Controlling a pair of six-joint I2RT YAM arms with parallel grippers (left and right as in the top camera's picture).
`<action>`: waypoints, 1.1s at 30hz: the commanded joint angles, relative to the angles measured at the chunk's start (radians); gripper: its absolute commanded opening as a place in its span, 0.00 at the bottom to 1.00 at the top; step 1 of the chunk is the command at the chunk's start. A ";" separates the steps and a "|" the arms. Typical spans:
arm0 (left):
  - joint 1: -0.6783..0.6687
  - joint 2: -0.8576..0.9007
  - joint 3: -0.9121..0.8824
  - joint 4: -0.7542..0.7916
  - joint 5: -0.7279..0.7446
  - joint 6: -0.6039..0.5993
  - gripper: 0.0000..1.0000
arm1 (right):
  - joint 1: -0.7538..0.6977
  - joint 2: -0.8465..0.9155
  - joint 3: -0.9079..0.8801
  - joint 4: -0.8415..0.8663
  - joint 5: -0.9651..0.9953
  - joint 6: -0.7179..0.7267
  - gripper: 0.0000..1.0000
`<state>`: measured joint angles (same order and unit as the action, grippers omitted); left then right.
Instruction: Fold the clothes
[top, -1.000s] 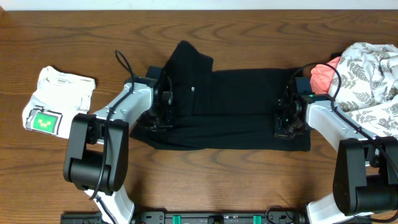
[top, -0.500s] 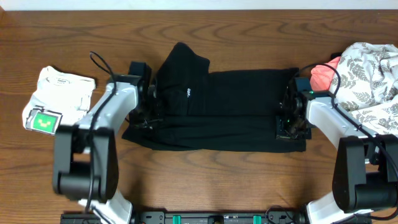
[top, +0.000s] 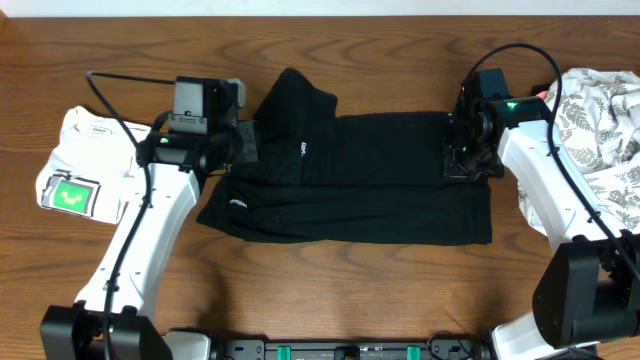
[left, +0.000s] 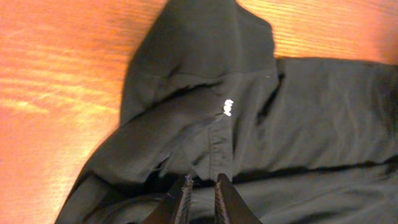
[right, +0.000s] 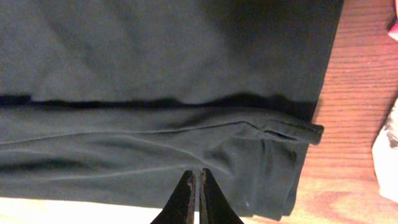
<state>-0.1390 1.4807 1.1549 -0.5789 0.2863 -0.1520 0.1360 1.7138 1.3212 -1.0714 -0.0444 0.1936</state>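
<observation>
black garment (top: 350, 180): i see it spread long and flat across the middle of the surface (top: 400, 40). one layer laps over another along a lengthwise edge, and a bulging flap sticks out at its upper left corner.
white logo (left: 227, 107): a small mark on the black garment just below that flap. it sits ahead of the left tool in the wrist view.
left tool (top: 238, 148): at the black garment's left end, beside the flap and over the cloth edge.
left tool state: narrow. in the wrist view (left: 202, 179) a slim gap shows between the fingers, with dark cloth right under the tips. i cannot tell whether any cloth is caught in the gap.
right tool (top: 464, 160): at the black garment's right end, near its upper right corner.
right tool state: fingers pressed together in the wrist view (right: 196, 173). i see nothing between them. the tips point at the lower layer, close to the garment's right hem.
white folded shirt (top: 85, 165): well left of the black garment, apart from it, with a green patch showing.
leaf-print cloth (top: 600, 110): a heap right of the black garment, beyond the right arm.
</observation>
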 joint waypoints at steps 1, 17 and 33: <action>-0.027 0.055 0.002 -0.008 0.014 0.085 0.15 | 0.005 -0.019 0.014 -0.015 0.010 -0.008 0.04; -0.069 0.345 0.001 0.029 -0.172 0.167 0.17 | 0.005 -0.019 0.014 -0.025 0.011 -0.007 0.04; -0.004 0.349 0.001 0.201 -0.474 0.089 0.24 | 0.005 -0.019 0.014 -0.054 0.011 -0.008 0.03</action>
<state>-0.1753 1.8252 1.1538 -0.3710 -0.1326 -0.0177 0.1360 1.7134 1.3212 -1.1248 -0.0444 0.1936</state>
